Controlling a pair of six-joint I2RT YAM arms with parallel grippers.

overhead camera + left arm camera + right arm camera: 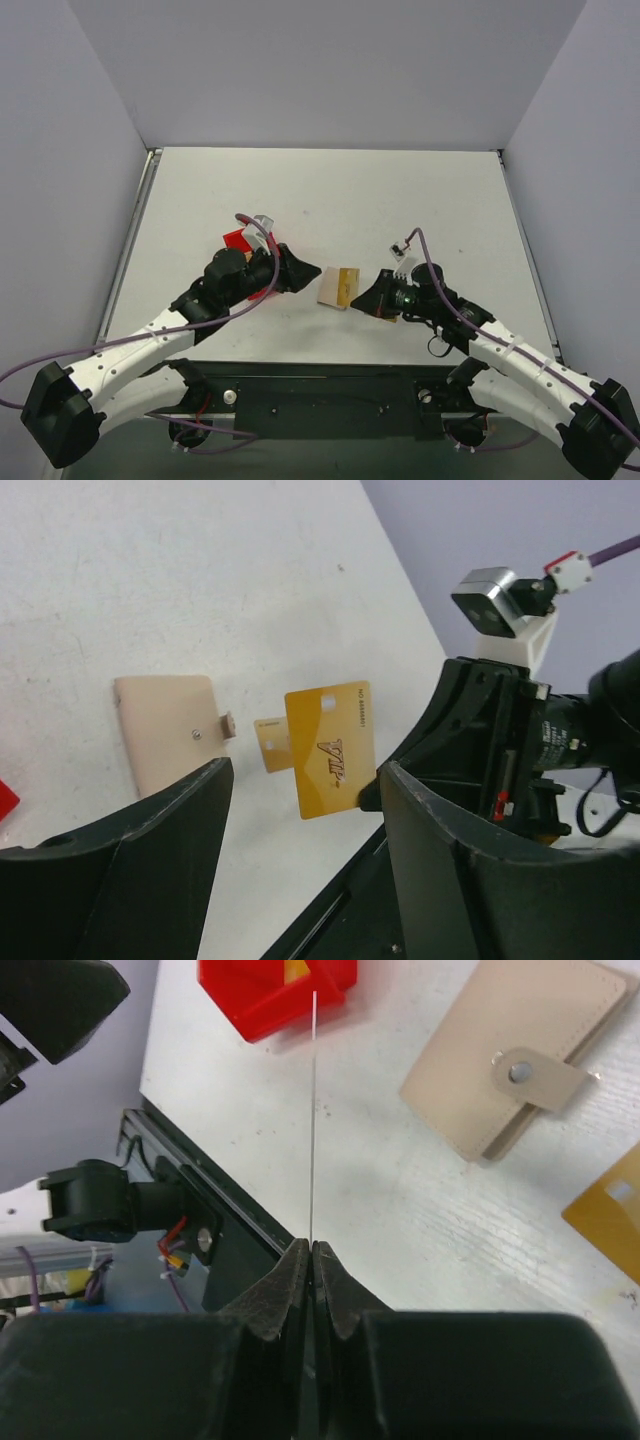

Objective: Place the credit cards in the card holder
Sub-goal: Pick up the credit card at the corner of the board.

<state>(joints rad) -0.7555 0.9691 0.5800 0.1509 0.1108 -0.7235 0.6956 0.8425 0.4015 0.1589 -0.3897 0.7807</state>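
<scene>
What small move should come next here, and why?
Probably the left gripper, its jaws open, should reach for the credit card to take it over: the right gripper pinches it right in front of them.

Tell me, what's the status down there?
Left gripper open, empty. Right gripper shut on credit card. Card holder closed, second card beside it. Nothing in the way.

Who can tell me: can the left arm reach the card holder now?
Likely yes: the open left gripper is high above the card holder; the right gripper holds its card beyond it.
</scene>
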